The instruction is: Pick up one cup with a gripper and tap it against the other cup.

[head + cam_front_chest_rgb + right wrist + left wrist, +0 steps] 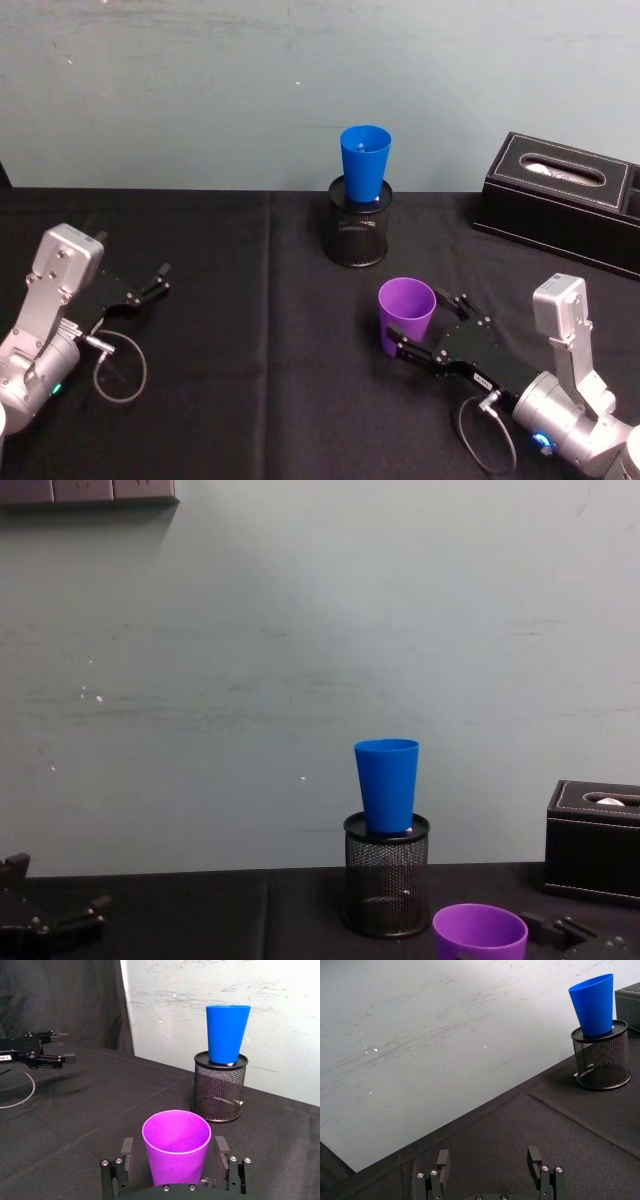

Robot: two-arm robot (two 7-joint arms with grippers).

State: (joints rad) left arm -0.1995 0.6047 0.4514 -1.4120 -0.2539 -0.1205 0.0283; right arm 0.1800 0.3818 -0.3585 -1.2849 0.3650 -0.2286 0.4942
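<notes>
Right gripper [430,323]: low over the bench [230,350], at the robot's front right. Its jaws are spread and stand one on either side of the purple cup [176,1145]. In the right wrist view a narrow gap shows on both sides, so the cup is straddled but not yet pinched.

Purple cup: upright on the black cloth, mouth up, apparently empty. It stands nearer the robot than the blue cup [365,160] and a little to the right of it.

Blue cup: upright, standing on the flat top of an upturned black wire-mesh pen holder [358,232] at the back of the bench. This puts it well above the purple cup's rim.

Left gripper [488,1160]: idle at the left of the bench, jaws spread, holding nothing.

Handling assessment: the purple cup looks like thin moulded plastic — light, smooth and liable to flex under a hard squeeze. The rolled rim should stiffen the top. The body widens upward (a help against slipping down through the jaws), so a moderate pinch across mid-body, below the rim, looks soundest.

Risk: the blue cup is perched rather than planted — a firm tap could tip it or shift the holder.
</notes>
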